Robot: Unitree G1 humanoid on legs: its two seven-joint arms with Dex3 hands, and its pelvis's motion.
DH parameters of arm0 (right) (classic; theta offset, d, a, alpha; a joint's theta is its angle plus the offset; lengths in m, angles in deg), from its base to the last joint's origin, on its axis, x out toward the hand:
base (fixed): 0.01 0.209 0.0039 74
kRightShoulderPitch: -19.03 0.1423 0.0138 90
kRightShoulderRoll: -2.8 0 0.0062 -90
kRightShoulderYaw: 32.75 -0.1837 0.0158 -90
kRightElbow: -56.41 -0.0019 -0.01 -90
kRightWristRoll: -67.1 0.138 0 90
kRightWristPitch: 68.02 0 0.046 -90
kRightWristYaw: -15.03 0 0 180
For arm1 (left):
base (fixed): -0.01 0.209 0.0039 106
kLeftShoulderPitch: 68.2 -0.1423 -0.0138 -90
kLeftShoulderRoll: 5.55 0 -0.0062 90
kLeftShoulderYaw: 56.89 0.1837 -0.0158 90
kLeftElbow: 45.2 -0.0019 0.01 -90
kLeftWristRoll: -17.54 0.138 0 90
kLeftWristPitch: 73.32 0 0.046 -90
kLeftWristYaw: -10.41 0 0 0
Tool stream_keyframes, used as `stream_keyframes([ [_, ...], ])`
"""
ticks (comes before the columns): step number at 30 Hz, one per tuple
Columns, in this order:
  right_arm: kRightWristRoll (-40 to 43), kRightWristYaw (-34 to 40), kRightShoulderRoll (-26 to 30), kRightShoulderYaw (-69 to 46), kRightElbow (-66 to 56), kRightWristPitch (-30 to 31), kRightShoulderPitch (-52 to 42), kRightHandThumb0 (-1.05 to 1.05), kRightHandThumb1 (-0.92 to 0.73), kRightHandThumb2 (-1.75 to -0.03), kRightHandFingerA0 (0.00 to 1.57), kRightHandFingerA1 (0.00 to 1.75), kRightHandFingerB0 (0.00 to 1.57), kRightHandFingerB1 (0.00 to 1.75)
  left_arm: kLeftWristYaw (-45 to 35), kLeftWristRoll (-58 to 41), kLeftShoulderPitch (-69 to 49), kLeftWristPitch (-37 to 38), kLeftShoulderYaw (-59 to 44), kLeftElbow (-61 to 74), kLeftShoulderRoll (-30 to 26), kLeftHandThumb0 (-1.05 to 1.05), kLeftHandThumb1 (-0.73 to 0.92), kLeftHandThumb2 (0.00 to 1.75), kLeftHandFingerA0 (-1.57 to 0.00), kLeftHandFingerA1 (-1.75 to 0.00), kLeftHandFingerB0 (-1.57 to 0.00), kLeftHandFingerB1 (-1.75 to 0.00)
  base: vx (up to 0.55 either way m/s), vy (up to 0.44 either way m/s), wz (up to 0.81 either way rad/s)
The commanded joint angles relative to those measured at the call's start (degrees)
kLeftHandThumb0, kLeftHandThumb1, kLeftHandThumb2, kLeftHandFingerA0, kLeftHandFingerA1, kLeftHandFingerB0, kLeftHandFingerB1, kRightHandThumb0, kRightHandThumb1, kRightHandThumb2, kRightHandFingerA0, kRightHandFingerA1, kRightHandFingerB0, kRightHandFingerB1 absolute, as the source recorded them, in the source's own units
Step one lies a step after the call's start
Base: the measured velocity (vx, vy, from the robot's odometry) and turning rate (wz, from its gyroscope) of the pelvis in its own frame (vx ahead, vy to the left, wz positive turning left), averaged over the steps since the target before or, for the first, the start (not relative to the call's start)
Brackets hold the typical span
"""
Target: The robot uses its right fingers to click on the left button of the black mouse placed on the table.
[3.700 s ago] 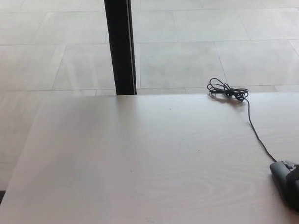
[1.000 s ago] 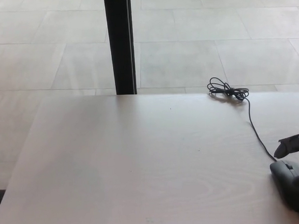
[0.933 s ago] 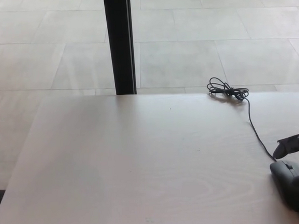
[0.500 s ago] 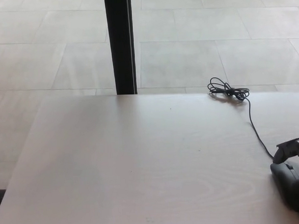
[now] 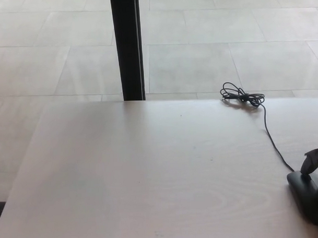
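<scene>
Head view: black mouse [image 5: 309,196] sits at the counter's [image 5: 150,171] right edge, partly cut off by the frame.
Long axis: front points away, toward the cable [image 5: 272,141].
Right hand [image 5: 315,161]: one finger's tip just above the mouse's front — whether clenched or spread, I cannot tell.
Left hand: not in sight — the right is nearer.

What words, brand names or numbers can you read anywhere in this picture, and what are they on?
None can be read. The black mouse shows no legible logo or marking, and the right hand above its front shows none either. The cable, the table, the black post and the tiled floor carry no text or signs.
</scene>
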Motion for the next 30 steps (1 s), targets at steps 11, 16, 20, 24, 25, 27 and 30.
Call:
stream_keyframes([
  [11, -0.3, 0.2, -1.7, 1.1, -1.5, 0.6, -1.8, -0.13, -0.54, -0.61, 0.8, 1.46, 0.65, 0.53, -0.6, -0.8, -0.1, 0.7, -0.2, 0.1, -0.3, -0.17, 0.77, 0.63, -0.64, -0.53, -0.57, -0.46, 0.0, 0.0, 0.0],
  [16, -0.1, 0.0, -1.6, 0.8, -2.0, 1.8, -2.5, -0.12, -0.55, -0.61, 0.84, 1.5, 0.65, 0.53, -1.2, -1.6, -0.3, 0.4, -0.6, 1.5, 0.1, -0.2, 0.72, 0.61, -0.61, -0.55, -0.57, -0.48, 0.0, 0.0, 0.0],
  [20, -1.4, -0.8, -0.5, 1.6, -2.3, 2.4, -3.2, -0.19, -0.54, -0.66, 0.87, 1.42, 0.66, 0.57, -1.2, -1.3, -0.2, 0.7, -0.3, 1.4, 0.0, -0.16, 0.75, 0.62, -0.64, -0.57, -0.58, -0.48, 0.0, 0.0, 0.0],
  [24, -1.5, -1.5, 0.3, 2.0, -2.6, 2.8, -3.6, -0.23, -0.54, -0.67, 0.86, 1.4, 0.64, 0.56, -1.2, -0.5, 0.3, 1.9, 0.1, 0.1, -0.6, -0.13, 0.78, 0.63, -0.63, -0.54, -0.57, -0.47, 0.0, 0.0, 0.0],
  [25, -1.4, -1.7, 0.3, 2.0, -2.8, 3.0, -3.6, -0.23, -0.54, -0.67, 0.86, 1.4, 0.64, 0.56, -1.1, -0.1, 0.4, 2.2, 0.3, -0.3, -0.7, -0.13, 0.78, 0.63, -0.63, -0.54, -0.57, -0.47, 0.0, 0.0, 0.0],
  [27, -1.5, -1.3, 0.7, 2.1, -2.9, 3.1, -4.0, -0.16, -0.56, -0.59, 0.81, 1.45, 0.64, 0.52, -1.6, -0.7, 0.6, 1.9, 0.0, -0.6, -0.8, -0.07, 0.83, 0.64, -0.61, -0.55, -0.54, -0.46, 0.0, 0.0, 0.0],
  [30, -1.1, -0.8, 1.0, 1.6, -2.5, 3.5, -4.5, -0.23, -0.55, -0.67, 0.83, 1.41, 0.64, 0.57, -1.6, -1.4, 0.4, 1.1, -0.4, 0.6, -0.4, -0.12, 0.79, 0.63, -0.61, -0.56, -0.55, -0.48, 0.0, 0.0, 0.0],
])
